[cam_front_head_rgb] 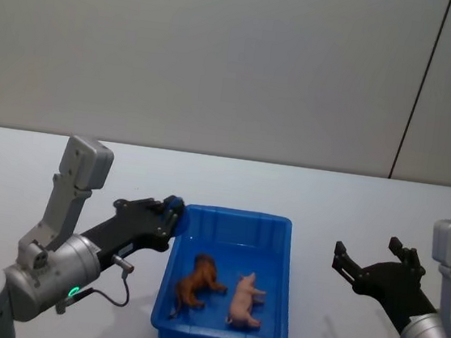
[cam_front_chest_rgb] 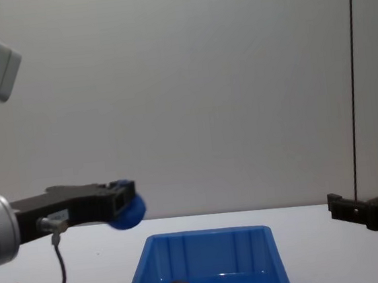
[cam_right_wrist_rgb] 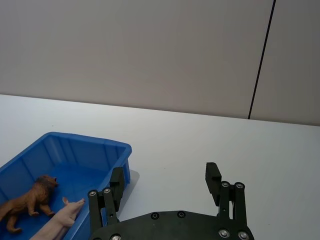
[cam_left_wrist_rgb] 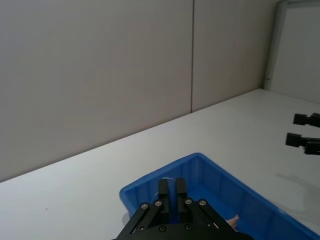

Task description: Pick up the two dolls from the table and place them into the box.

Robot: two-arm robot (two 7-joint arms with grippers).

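While both arms hang clear of the work, the job looks nearly finished to me. The left gripper (cam_front_head_rgb: 174, 209) hovers just beside the near-left corner of the box (cam_front_head_rgb: 236, 218), above the rim rather than inside, with its 2 fingers (cam_left_wrist_rgb: 170, 189) closed on a blue object. The right gripper (cam_front_head_rgb: 370, 257) floats well off to the right of the box, over bare table (cam_front_head_rgb: 352, 200), its fingers (cam_right_wrist_rgb: 213, 174) spread wide and empty.

Moving out from there, the 2 dolls are both inside the box. The brown doll (cam_front_head_rgb: 196, 282), a lion-like figure, sits on the left half of the floor, and the pink doll (cam_front_head_rgb: 245, 300), a little pig, lies on its side just beside it to the right, close but I cannot tell if they touch. From the chest view just their tops peek in at the picture's bottom edge.

As I judge it, nothing is left to pick up: no figure remains on the tabletop, so only letting go of the blue object and retreating the arms would remain.
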